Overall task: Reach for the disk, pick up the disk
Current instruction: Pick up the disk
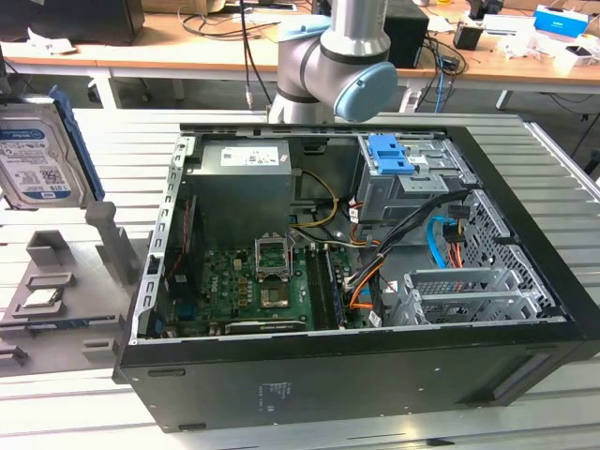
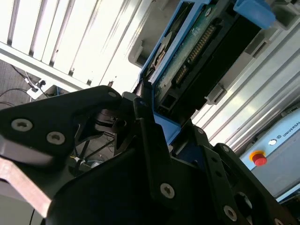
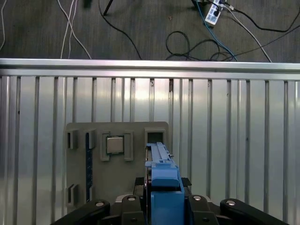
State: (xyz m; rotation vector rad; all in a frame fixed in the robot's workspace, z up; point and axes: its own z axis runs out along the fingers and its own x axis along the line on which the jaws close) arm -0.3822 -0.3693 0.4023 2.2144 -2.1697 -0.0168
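The disk (image 1: 37, 155) is a silver-grey drive with a white-and-blue label in a blue bracket. It stands upright at the exterior view's far left, raised above the grey fixture (image 1: 111, 246). In the first wrist view the disk (image 3: 163, 185) shows edge-on as a blue strip, hanging over the fixture's open slot (image 3: 153, 137). My gripper (image 3: 164, 208) is shut on it, with black fingers on either side. In the second wrist view the disk's green circuit board and blue frame (image 2: 187, 61) run out from between the fingers (image 2: 143, 117).
The grey fixture (image 3: 117, 180) lies on the slatted aluminium table (image 3: 234, 140) and holds a small square silver chip (image 3: 115, 144) (image 1: 42, 298). An open computer case (image 1: 187, 375) fills the middle, with a blue latch (image 1: 389, 155) on its drive cage. Cables lie on the floor beyond the table edge.
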